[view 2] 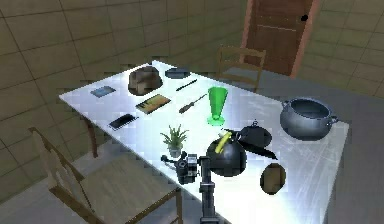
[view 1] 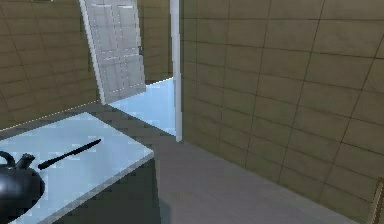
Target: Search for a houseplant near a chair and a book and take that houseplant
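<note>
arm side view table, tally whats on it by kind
houseplant: 1
green cup: 1
grey pot: 1
dark kettle: 1
dark pan: 1
flat things, books or the like: 4
brown rounded things: 2
slim dark utensils: 2
total: 13

houseplant [view 2: 174, 139] on table [view 2: 100, 108]; chair [view 2: 60, 172] before it, kettle [view 2: 234, 160] just right, pot [view 2: 308, 118] farther right.
</note>
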